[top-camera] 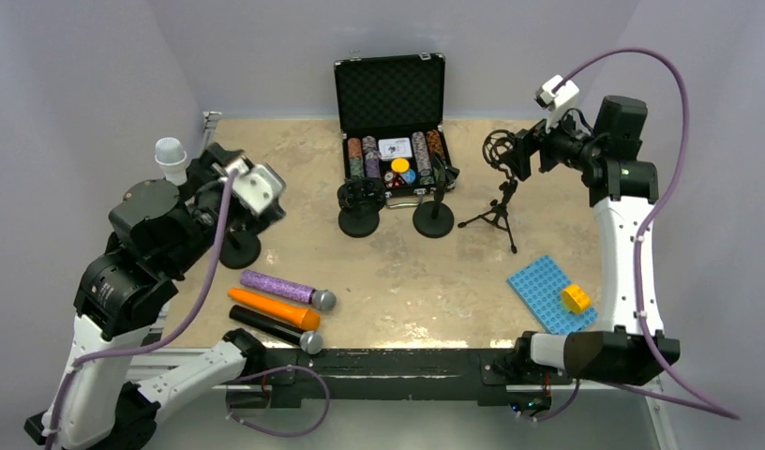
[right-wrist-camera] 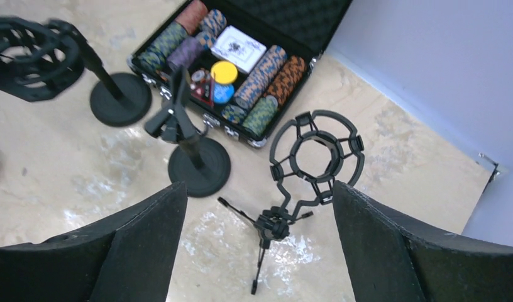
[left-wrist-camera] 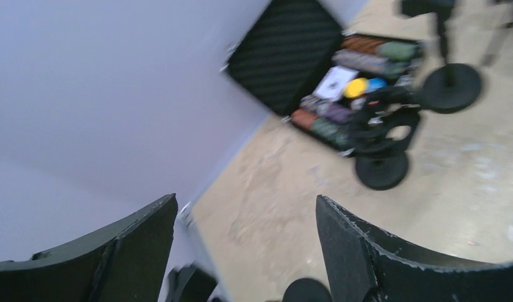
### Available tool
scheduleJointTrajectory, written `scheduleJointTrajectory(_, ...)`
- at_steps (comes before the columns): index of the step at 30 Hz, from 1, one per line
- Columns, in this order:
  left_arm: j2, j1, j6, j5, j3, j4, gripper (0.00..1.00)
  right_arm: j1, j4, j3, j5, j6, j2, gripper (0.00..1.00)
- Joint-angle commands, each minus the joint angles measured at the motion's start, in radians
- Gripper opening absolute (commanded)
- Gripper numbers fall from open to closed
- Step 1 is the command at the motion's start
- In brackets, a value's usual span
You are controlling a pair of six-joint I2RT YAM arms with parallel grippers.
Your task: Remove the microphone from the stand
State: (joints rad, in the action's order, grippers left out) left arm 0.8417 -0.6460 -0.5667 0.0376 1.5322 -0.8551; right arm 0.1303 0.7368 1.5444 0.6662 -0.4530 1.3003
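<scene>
A white-headed microphone (top-camera: 171, 159) stands upright at the far left, just left of my left gripper (top-camera: 213, 161); its holder is hidden behind the arm. A round black stand base (top-camera: 239, 249) shows below the arm. My left gripper (left-wrist-camera: 246, 200) is open and empty, with wall, table and parts of a black stand between its fingers; the microphone is out of the left wrist view. My right gripper (top-camera: 517, 155) is open and empty, raised above an empty ring mount on a small tripod (top-camera: 497, 214), which also shows in the right wrist view (right-wrist-camera: 316, 154) between the fingers (right-wrist-camera: 147, 245).
Purple (top-camera: 287, 289), orange (top-camera: 274, 308) and black (top-camera: 276, 328) microphones lie at the front left. An open chip case (top-camera: 390, 103) stands at the back. Two round-base stands (top-camera: 359, 220) (top-camera: 433, 217) sit before it. A blue plate (top-camera: 551, 292) with a yellow brick (top-camera: 576, 297) lies at the right.
</scene>
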Motion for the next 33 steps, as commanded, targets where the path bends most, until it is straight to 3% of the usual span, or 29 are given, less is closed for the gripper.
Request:
scheduleJointTrajectory(1, 0.021, 0.163, 0.058, 0.345, 0.088, 0.103, 0.86, 0.002, -0.022, 0.044, 0.079, 0.108, -0.043, 0.89)
scheduleJointTrajectory(6, 0.004, 0.278, 0.156, 0.358, 0.096, 0.024, 0.89, 0.0, -0.022, 0.062, 0.129, 0.16, -0.031, 0.91)
scheduleJointTrajectory(11, 0.016, 0.295, 0.19, 0.215, 0.085, -0.042, 0.91, -0.064, 0.02, 0.129, 0.229, 0.113, -0.028, 0.91)
scheduleJointTrajectory(14, 0.034, 0.319, 0.131, 0.367, 0.076, 0.051, 0.93, -0.2, 0.086, 0.186, 0.189, -0.016, -0.032, 0.94)
scheduleJointTrajectory(16, 0.031, 0.361, 0.097, 0.452, 0.063, 0.115, 0.94, -0.247, 0.088, 0.205, 0.207, -0.01, -0.027, 0.95)
scheduleJointTrajectory(21, 0.005, 0.476, 0.106, 0.482, 0.001, 0.11, 0.97, -0.308, 0.043, 0.219, 0.247, 0.07, -0.007, 0.95)
scheduleJointTrajectory(25, 0.054, 0.548, 0.17, 0.434, -0.007, 0.023, 0.98, -0.321, 0.026, 0.217, 0.274, 0.083, -0.007, 0.95)
scheduleJointTrajectory(28, 0.084, 0.569, 0.2, 0.411, -0.032, 0.079, 0.98, -0.322, 0.024, 0.212, 0.282, 0.088, -0.007, 0.95)
scheduleJointTrajectory(33, 0.17, 0.711, 0.303, 0.345, -0.026, 0.139, 0.98, -0.324, 0.019, 0.198, 0.275, 0.099, -0.024, 0.95)
